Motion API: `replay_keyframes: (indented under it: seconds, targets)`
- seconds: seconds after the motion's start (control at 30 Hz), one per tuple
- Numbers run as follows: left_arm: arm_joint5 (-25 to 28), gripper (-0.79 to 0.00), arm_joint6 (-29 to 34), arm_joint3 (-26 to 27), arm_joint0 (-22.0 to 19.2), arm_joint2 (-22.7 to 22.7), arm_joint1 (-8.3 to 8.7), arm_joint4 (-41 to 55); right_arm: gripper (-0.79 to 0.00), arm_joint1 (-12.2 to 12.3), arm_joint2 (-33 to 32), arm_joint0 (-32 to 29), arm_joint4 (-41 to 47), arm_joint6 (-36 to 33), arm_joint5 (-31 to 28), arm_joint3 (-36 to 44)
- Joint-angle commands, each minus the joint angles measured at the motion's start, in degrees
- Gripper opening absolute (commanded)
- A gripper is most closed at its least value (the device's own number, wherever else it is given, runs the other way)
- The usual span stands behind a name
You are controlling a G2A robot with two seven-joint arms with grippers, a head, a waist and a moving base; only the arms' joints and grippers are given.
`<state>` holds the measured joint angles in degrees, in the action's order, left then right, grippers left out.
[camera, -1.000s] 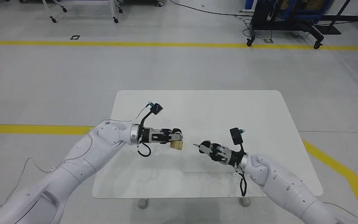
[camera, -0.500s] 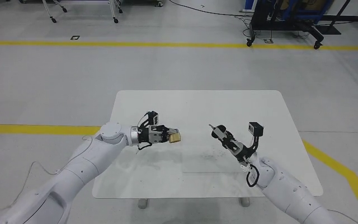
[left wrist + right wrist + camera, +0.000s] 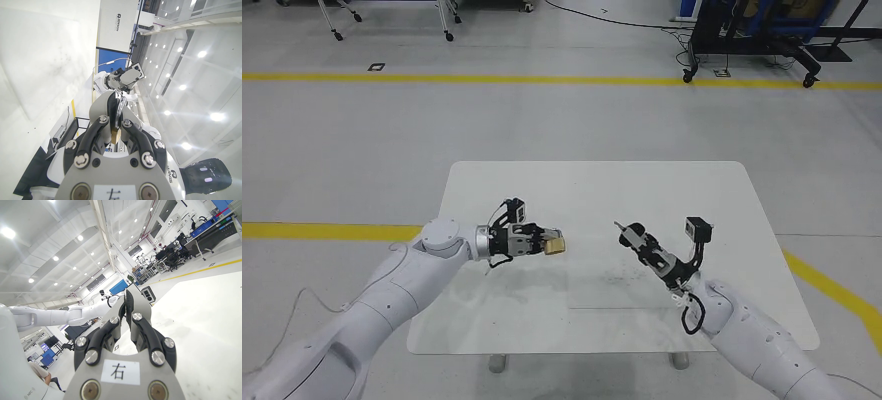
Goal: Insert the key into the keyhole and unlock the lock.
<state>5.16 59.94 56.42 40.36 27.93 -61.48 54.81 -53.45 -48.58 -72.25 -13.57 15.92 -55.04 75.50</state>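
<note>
Lock (image 3: 556, 243), a small brass padlock, is clenched in the left jaws and held over the left-middle part of the white desk (image 3: 692, 190). Seen from above, the left arm (image 3: 432, 260) comes in from the near left and lies nearly level. The lock sticks out to the right at the tips of its fingers (image 3: 97, 109). In the left wrist view those fingers close on the lock's shackle from both sides. A silvery curved part of the lock shows between them, just beyond the brass.

Key (image 3: 620, 227) is grasped in the right jaws, to the right of the lock and over the middle of the desk. Its tip slants toward the far left. In the right wrist view the two pads (image 3: 130, 303) are pressed together with just a thin edge of metal between them. The right arm (image 3: 742, 325) comes in from the near right corner of the desk.

Lock and key are well apart, with a stretch of desk surface under the gap between them. Farther off in the left wrist view, the right jaws show straight ahead of the lock.

On the floor beyond the far edge of the desk runs a yellow line (image 3: 542, 78). A dark wheeled frame (image 3: 752, 45) stands at the far right.
</note>
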Motion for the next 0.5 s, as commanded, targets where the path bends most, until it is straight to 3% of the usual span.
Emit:
replay_keyframes:
  seconds: [0.0,0.23,0.37,0.47]
  targets:
    - [-10.9,-0.785,-6.3,1.7,-1.5,-0.4,-0.04,-4.8,-0.785,0.2,-2.5,-1.2,-6.9,2.2,5.9,1.5]
    - [-30.7,-0.785,-5.7,5.2,-6.4,-1.4,-1.39,-7.7,-0.785,1.4,-9.1,-10.8,-32.6,14.6,23.6,10.8]
    - [-33.9,-0.785,-3.3,3.4,-8.9,-3.3,-3.99,-7.2,-0.785,2.3,-12.9,-16.7,-44.8,19.9,32.8,16.0]
    - [-31.4,-0.785,0.2,1.2,-9.7,-4.1,-6.34,-4.7,-0.785,2.9,-15.2,-20.7,-50.6,21.2,37.8,19.8]
